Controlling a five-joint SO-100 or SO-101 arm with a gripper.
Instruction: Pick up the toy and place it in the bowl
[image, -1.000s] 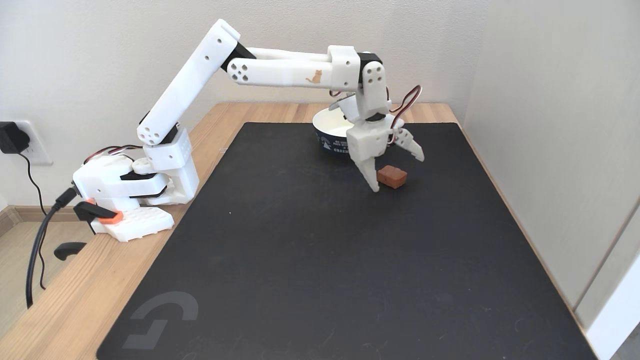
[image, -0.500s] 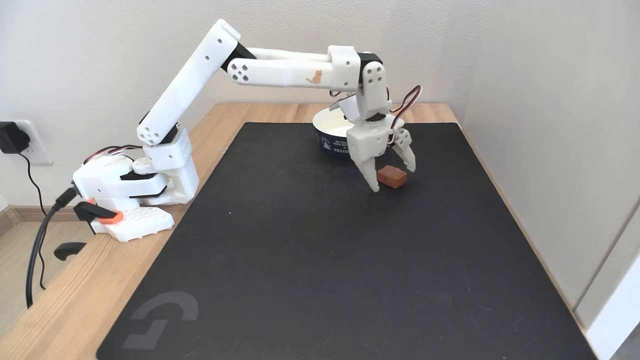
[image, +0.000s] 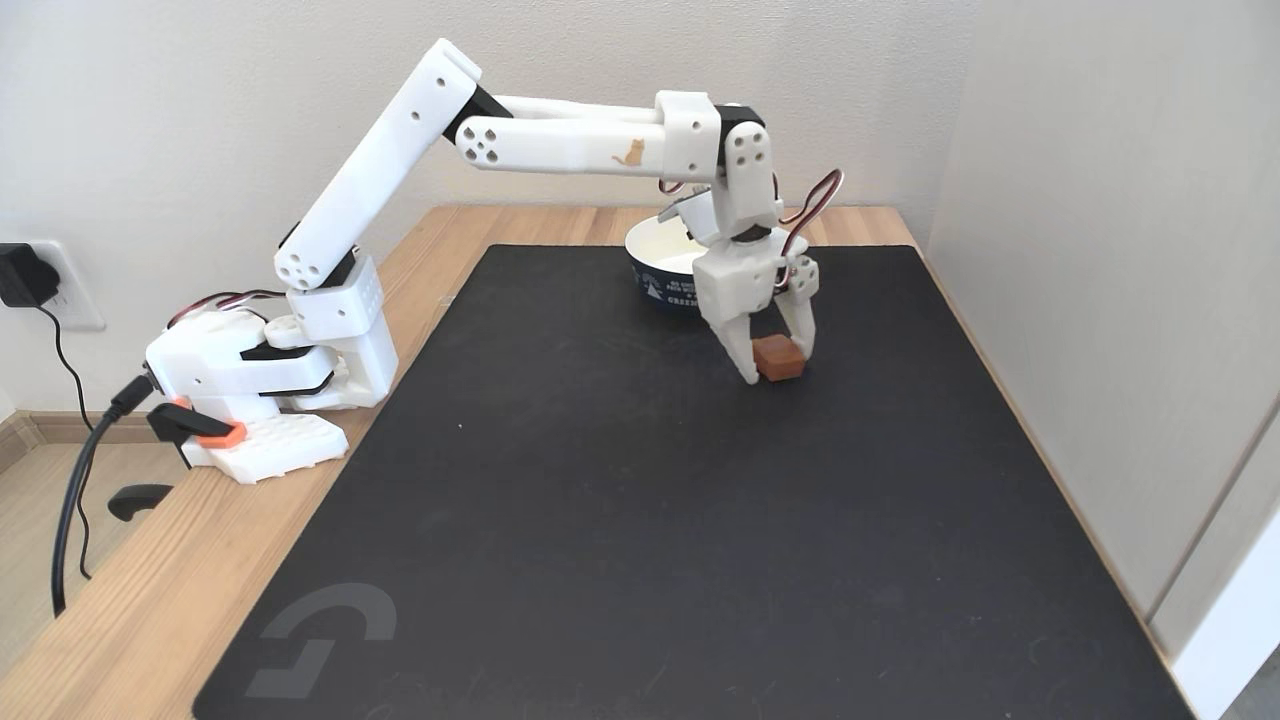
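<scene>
Fixed view: my fingers closed down onto the toy, one on each side, toy on the black mat just in front of the bowl. Grasp looks made; lift and drop into bowl remain.

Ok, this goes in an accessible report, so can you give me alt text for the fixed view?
A white robot arm's gripper is closed around a small reddish-brown toy resting on a black mat. A bowl, white inside and navy outside, sits just behind it at the mat's far edge, on a wooden table.
</scene>
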